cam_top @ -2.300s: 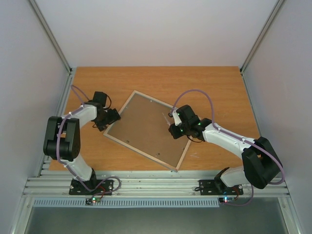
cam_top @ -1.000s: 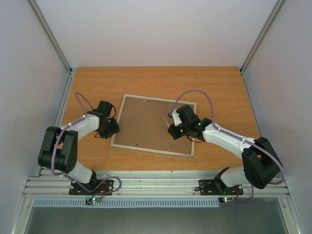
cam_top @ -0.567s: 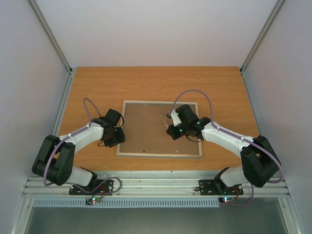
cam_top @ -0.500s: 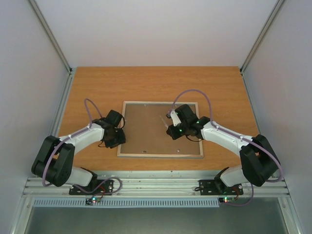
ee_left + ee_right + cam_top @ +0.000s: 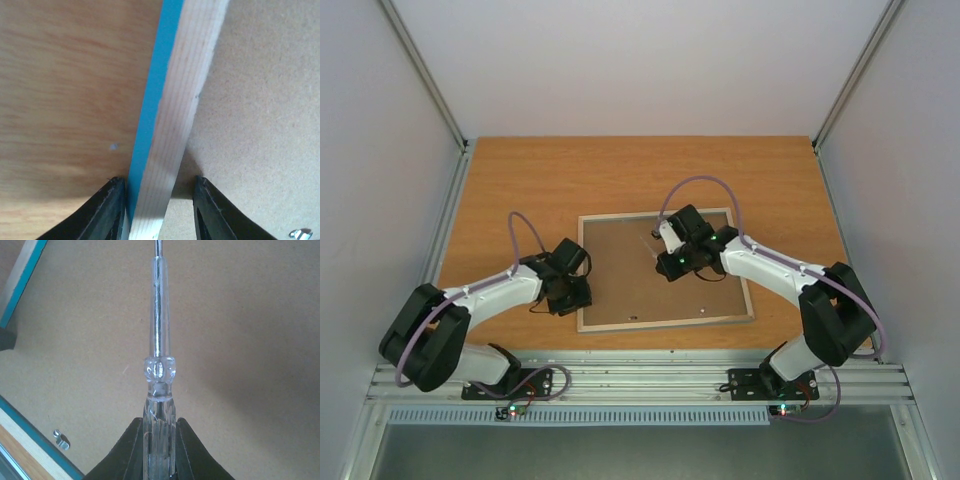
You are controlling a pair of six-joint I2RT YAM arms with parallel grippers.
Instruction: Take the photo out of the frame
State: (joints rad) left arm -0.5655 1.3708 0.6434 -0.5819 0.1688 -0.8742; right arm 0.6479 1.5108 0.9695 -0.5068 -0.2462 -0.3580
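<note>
The frame [image 5: 662, 323] lies face down on the table, showing its pale wood back edge and the brown backing board [image 5: 630, 285]. The photo is hidden under it. My left gripper [image 5: 576, 296] straddles the frame's left rail [image 5: 170, 115]. Its jaws are open: one finger [image 5: 107, 207] touches the turquoise side, the other [image 5: 215, 210] stands a little off the wood. My right gripper [image 5: 672, 262] hovers over the board, shut on a clear-handled screwdriver [image 5: 159, 340] whose metal shaft points away over the board [image 5: 240, 315].
Small metal retaining tabs [image 5: 61, 439] [image 5: 300, 234] sit on the backing board beside the frame's inner edge. Orange wooden tabletop [image 5: 520, 180] surrounds the frame. White walls enclose the back and sides. A metal rail [image 5: 640, 378] runs along the near edge.
The frame has swung counterclockwise on the table, its left side coming nearer. My left gripper moved right and nearer with that rail. The right gripper shifted slightly left and away, still holding the screwdriver.
</note>
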